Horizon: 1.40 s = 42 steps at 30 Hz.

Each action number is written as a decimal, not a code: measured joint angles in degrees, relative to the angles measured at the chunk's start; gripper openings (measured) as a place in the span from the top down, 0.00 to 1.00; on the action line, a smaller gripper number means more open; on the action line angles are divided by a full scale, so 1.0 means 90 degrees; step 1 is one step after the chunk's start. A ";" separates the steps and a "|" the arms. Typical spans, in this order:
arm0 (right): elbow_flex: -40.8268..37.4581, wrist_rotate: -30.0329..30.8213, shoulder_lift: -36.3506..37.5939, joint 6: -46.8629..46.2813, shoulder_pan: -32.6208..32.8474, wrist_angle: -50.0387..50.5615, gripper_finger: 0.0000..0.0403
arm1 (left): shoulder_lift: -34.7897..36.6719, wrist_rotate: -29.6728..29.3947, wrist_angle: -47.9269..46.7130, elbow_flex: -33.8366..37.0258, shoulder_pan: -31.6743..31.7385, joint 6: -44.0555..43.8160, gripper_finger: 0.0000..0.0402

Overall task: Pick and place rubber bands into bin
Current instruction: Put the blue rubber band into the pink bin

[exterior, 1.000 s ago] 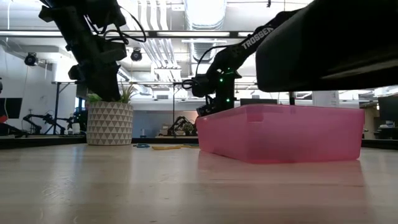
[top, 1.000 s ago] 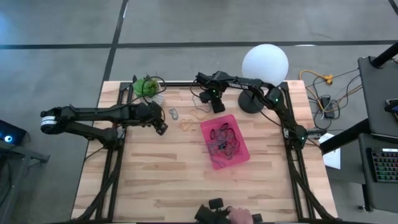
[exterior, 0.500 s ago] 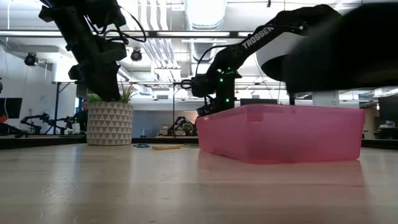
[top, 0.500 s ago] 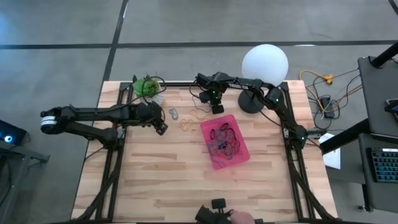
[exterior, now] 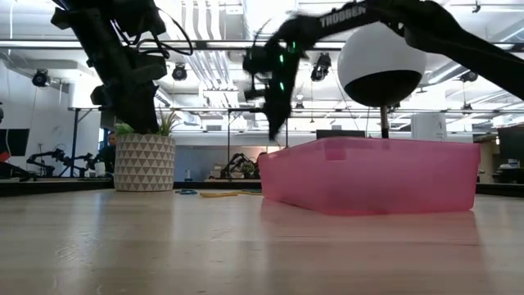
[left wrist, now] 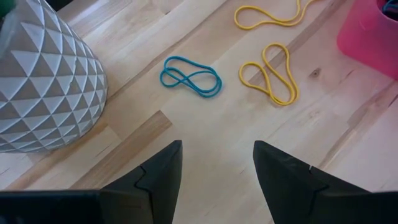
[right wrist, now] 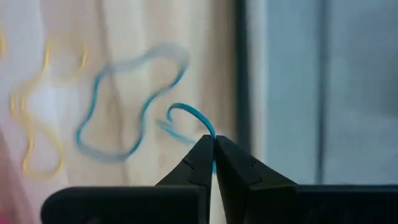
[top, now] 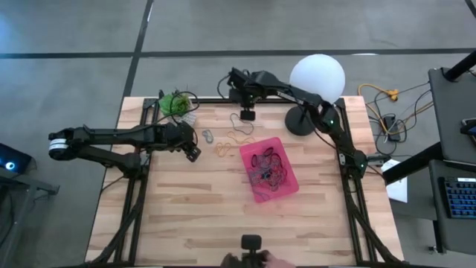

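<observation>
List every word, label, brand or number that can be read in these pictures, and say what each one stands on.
"TROSSEN": white letters on the dark link of the right arm, raised above the bin in the low view.
Nothing else can be read. The white pot bears only a pattern of triangles, no words. The bin carries no label. The room behind the table in the low view shows nothing legible.
</observation>
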State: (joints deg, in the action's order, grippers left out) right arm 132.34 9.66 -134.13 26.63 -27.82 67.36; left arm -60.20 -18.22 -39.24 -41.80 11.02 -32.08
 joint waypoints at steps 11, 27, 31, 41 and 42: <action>0.0004 0.1566 0.1379 -0.0668 0.0869 -0.0059 0.98 | -0.0018 0.0000 -0.0013 0.0005 0.0000 0.0166 0.55; -0.0755 0.0230 0.2585 -0.5184 0.2934 0.2496 0.98 | -0.0104 0.0663 0.0351 0.0005 -0.0013 0.0716 0.55; -0.1652 0.0576 0.2607 -0.5393 0.3216 0.2520 0.98 | -0.0092 0.1159 0.0601 0.0005 -0.0028 0.0773 0.55; -0.4479 0.0603 0.2628 -0.5246 0.3249 0.1010 0.98 | -0.0027 0.2937 0.1672 -0.0005 -0.0348 0.0268 0.55; -0.4660 0.0564 0.2631 -0.5215 0.3263 0.0694 0.98 | -0.0027 0.3012 0.1769 -0.0005 -0.0413 0.0262 0.55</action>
State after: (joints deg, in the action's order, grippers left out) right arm 90.41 14.74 -110.45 -20.31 1.55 73.61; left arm -60.45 8.89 -23.32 -41.85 7.30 -29.72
